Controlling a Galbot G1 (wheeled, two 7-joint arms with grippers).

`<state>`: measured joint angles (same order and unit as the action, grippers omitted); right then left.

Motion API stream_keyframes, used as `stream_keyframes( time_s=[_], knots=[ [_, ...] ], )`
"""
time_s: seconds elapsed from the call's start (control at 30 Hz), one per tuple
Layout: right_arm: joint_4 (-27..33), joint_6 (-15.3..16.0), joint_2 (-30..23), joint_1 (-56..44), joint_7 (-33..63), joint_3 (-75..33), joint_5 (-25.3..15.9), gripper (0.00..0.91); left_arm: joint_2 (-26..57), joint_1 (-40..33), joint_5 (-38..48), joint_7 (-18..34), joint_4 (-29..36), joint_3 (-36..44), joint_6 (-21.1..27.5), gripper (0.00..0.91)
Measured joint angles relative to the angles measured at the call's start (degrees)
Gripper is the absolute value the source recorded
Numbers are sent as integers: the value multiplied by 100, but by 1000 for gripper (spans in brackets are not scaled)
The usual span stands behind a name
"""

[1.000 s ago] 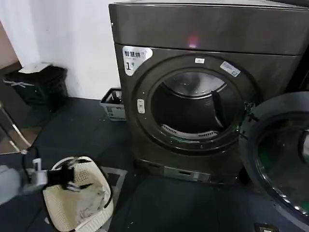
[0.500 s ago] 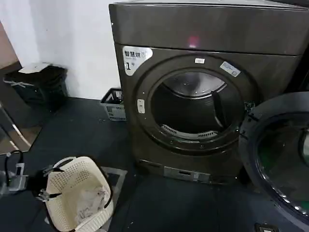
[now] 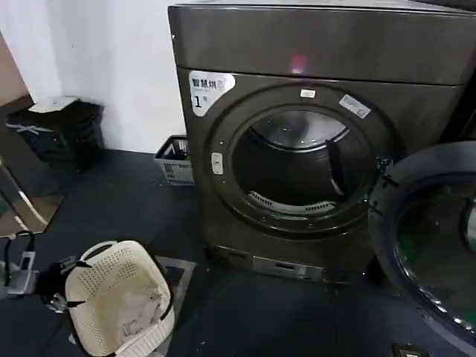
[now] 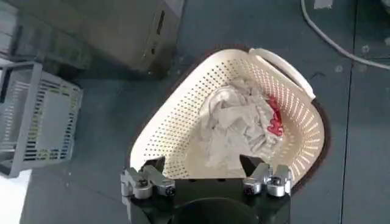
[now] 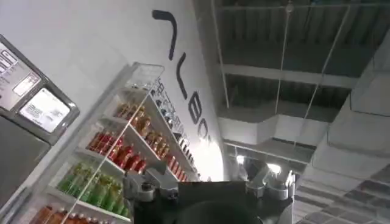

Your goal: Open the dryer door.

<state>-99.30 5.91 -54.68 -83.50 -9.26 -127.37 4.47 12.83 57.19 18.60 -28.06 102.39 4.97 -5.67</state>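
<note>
The left gripper (image 3: 61,286) sits low at the near left rim of the white laundry basket (image 3: 149,327), well in front of the dryer (image 3: 312,149); in the left wrist view the left gripper (image 4: 206,176) has its two fingers spread wide with nothing between them, hovering over the basket's near edge (image 4: 177,122), and crumpled pale cloth (image 4: 234,125) with a red patch lies inside the basket. The right gripper (image 5: 207,182) points up toward a ceiling and a shelf of coloured bottles (image 5: 116,152); its fingers stand apart and hold nothing. Behind the basket, on the dark floor (image 3: 245,320), stands the dryer, its round opening fully exposed and the drum (image 3: 297,160) visible inside; a white label marked "1" (image 3: 208,88) sits at the dryer's upper left and a pink light (image 3: 297,63) glows above the opening. The dryer door (image 3: 435,242) is swung out wide to the dryer's right, hinged at the opening's right edge, its dark inner side and tinted glass facing forward. Left of the dryer, against the white wall (image 3: 111,59), rests a small grey basket (image 3: 175,160); farther left is a black bin (image 3: 63,134).
</note>
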Motion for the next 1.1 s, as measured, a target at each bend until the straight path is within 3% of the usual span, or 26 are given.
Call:
stream_keyframes(
  time_s=[1.1],
  knots=[
    [19,-65,-86,20,-10,30,-14,907,45,-46,-467,-328,-211,-176,-48,907]
  ],
)
